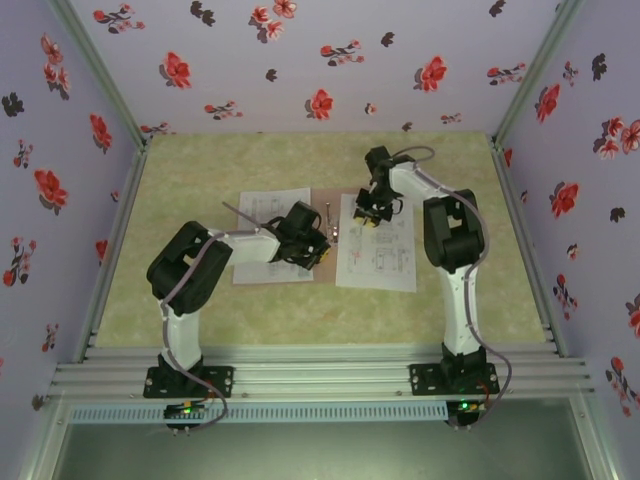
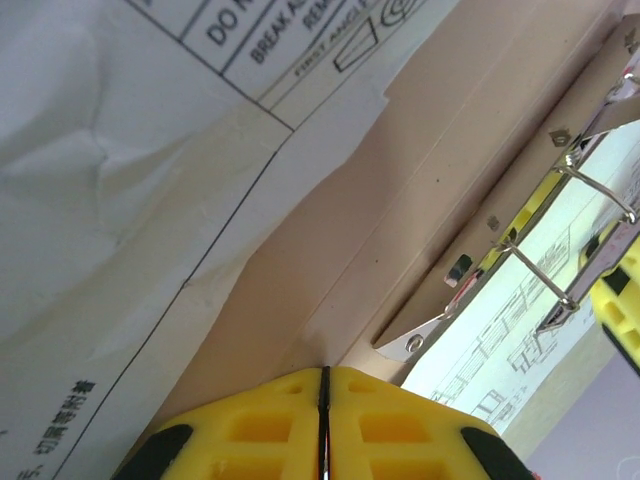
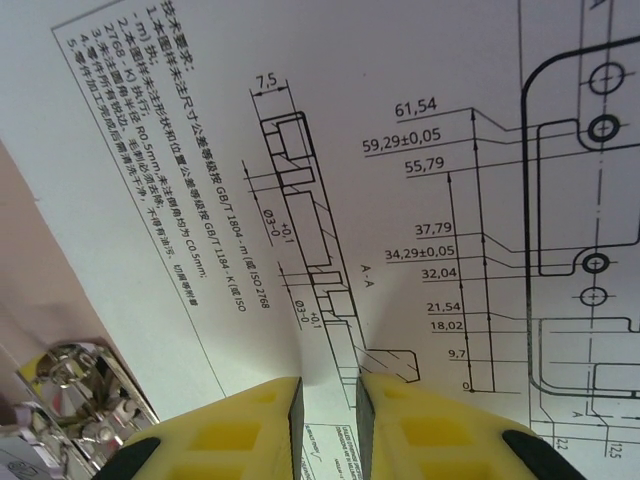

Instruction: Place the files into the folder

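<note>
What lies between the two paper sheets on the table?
The top view shows the metal clip of the folder between the left sheet and the right sheet.

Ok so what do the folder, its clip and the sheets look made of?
Folder: matte pinkish-brown card, probably; it creases softly. Clip: shiny, chrome-looking metal with mirror glints. Sheets: thin white printed paper, wrinkled.

Green tabletop (image 1: 200,170) w/ floral walls (image 1: 240,50), alu rails (image 1: 320,378) near edge.
</note>
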{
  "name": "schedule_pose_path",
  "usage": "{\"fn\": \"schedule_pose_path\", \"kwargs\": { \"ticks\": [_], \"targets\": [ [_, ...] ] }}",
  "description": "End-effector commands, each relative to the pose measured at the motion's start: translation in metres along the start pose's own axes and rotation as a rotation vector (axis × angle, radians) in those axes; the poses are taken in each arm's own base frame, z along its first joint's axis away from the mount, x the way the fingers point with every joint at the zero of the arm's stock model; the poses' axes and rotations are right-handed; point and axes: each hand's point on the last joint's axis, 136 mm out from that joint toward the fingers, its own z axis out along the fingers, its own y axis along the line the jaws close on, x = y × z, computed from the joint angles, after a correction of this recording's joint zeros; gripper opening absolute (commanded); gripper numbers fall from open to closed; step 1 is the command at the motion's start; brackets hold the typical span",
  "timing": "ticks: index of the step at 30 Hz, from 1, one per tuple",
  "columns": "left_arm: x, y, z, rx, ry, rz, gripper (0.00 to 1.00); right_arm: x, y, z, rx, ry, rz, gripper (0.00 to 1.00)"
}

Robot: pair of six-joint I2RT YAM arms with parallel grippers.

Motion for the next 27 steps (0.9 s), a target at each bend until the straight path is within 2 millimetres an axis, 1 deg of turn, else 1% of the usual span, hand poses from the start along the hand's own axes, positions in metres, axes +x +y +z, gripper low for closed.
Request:
{"fn": "schedule_pose_path", "kwargs": {
  "ticks": [1,9,17,22,27],
  "targets": [
    [-0.002,0.065,0.0,-0.21,0.009,-0.005,0.09,0.001,0.006,0.005,-0.007,0.031,-0.028,0.24],
    [-0.002,0.062,-0.002,-0.209,0.012,0.01,0.09,0.003,0.016,0.011,0.005,0.066,-0.097,0.23],
    [-0.004,0.064,-0.002,-0.219,0.014,0.026,0.09,0.008,0.025,0.011,0.016,0.098,-0.205,0.24],
    [-0.003,0.063,-0.003,-0.221,0.015,0.032,0.09,0.011,0.024,0.012,0.044,0.11,-0.247,0.24],
    [-0.004,0.063,-0.004,-0.223,0.014,0.037,0.09,0.008,0.024,0.011,0.057,0.113,-0.276,0.24]
  ]
}}
